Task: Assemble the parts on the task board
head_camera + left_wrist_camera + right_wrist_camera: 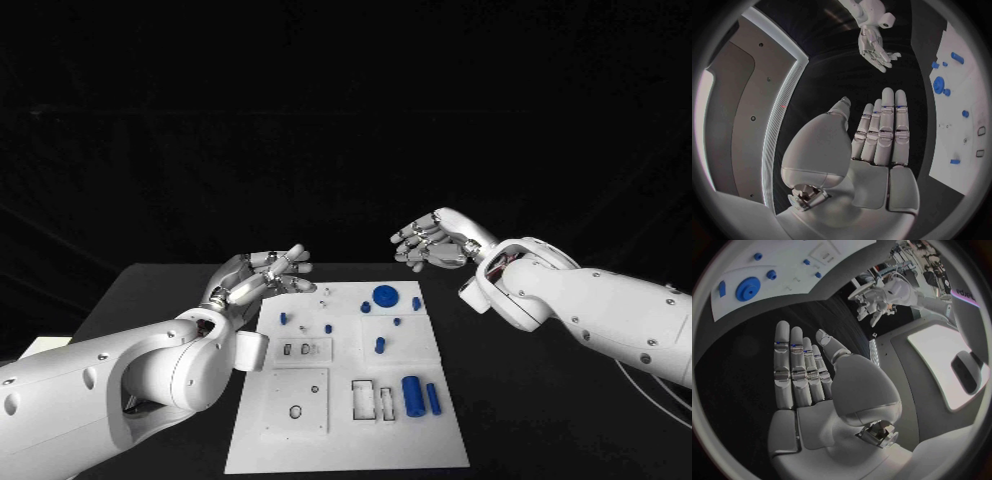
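Note:
The white task board [346, 450] lies in the middle of the black table. On it are a blue round disc [385, 295], several small blue pieces such as one at mid-board [379, 345], and two blue cylinders [413, 395] by the slots near the front. My left hand [267, 272] hovers open above the board's far left corner. My right hand [437, 240] hangs open beyond the board's far right corner. In the left wrist view my left hand [879, 135] has straight fingers and holds nothing. The right wrist view shows my right hand [801, 375] empty as well.
The board [954, 130] and its blue disc [939, 84] sit beside my left hand, with my right hand [874, 47] beyond. The right wrist view takes in the board [786, 260], the disc [747, 288] and my left hand [873, 302]. Black tabletop [159, 300] surrounds the board.

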Available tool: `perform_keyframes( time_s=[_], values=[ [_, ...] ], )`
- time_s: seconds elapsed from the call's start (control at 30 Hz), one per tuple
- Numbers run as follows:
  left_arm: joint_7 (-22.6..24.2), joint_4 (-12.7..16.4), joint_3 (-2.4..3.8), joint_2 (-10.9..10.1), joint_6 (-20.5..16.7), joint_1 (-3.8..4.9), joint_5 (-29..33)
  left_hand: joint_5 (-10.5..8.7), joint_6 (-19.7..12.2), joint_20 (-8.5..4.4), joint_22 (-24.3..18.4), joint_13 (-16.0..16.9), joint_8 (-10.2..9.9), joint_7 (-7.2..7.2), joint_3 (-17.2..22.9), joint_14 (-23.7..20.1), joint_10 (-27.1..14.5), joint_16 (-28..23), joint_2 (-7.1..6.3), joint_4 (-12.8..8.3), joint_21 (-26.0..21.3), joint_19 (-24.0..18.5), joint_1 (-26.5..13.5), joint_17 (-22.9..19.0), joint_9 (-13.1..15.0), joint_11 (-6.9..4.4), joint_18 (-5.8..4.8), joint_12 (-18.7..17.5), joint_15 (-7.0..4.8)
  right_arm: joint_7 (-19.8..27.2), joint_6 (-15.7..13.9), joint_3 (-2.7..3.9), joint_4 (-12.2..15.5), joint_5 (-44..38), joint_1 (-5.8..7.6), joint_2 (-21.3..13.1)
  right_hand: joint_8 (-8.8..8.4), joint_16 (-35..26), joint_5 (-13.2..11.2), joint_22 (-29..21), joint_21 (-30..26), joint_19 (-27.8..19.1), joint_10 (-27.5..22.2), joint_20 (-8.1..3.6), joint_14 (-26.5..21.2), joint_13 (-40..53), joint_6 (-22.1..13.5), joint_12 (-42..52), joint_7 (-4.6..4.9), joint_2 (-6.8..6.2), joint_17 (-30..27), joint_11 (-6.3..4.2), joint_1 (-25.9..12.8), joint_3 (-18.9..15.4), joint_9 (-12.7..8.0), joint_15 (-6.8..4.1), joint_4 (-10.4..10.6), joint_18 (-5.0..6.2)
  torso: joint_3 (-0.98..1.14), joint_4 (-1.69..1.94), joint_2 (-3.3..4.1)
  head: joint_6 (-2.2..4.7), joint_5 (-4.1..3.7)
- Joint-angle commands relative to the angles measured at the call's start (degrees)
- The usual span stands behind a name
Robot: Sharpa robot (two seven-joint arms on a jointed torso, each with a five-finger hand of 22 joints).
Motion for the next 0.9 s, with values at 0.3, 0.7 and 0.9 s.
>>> perform_keyframes(
  time_s=[0.3, 0.7, 0.9],
  values=[
    [0.82, 4.84, 0.26, -2.23, 6.04, 1.82, 3.85, -0.17, 0.26, 0.32, -0.17, -0.11, -0.48, 0.25, -0.39, -0.63, 0.17, -0.43, 0.25, -0.03, -0.41, -0.52, -0.38, 0.27, -0.16, 0.13, 0.11, -0.50, -0.05, -14.81, 6.53, 0.07, 1.15, -29.41, 2.59, 1.37, -1.64, 39.36, -0.10, 58.66, 53.36, 14.65, 12.73, -4.53, 11.81, 6.87, 4.45, 2.26, -3.00, -5.65, 35.34, -4.54, -2.57, 2.57, 0.17, -5.02, 0.34, -5.65, -1.45, 2.20, 4.64, 0.82, -1.96],
    [-0.06, 7.06, 0.33, -3.63, 6.67, 2.54, 4.18, -0.15, 0.04, 0.42, -0.29, -0.18, -0.92, 0.47, -0.59, -0.74, -0.11, -0.58, 0.48, -0.09, -0.53, -0.62, -0.36, 0.60, -0.25, 0.31, 0.11, -0.97, 0.07, -17.63, 8.08, 0.07, 1.93, -37.37, 3.07, 2.68, -1.79, 60.63, 0.60, 63.75, 57.86, 14.19, 2.38, -3.47, 11.66, 13.35, 3.95, 1.12, -2.95, -5.76, 56.09, -3.26, -4.27, 4.16, 0.15, -4.06, 2.02, -6.07, -2.35, 3.64, 6.99, 1.93, -2.88],
    [-0.20, 7.30, 0.40, -4.43, 6.81, 2.74, 4.03, -0.16, -0.06, 0.47, -0.34, -0.20, -1.10, 0.55, -0.70, -0.79, -0.23, -0.65, 0.56, -0.09, -0.58, -0.66, -0.41, 0.74, -0.27, 0.38, 0.11, -1.16, 0.11, -17.65, 10.39, 0.07, 1.58, -39.26, 3.06, 3.33, -1.88, 61.17, 0.19, 60.84, 56.52, 13.50, 0.39, -3.07, 11.21, 11.49, 3.28, -1.59, -3.03, -6.19, 55.97, -2.84, -4.59, 5.21, 0.12, -3.71, 2.29, -5.47, -2.50, 4.17, 7.80, 2.25, -3.01]
  ],
)
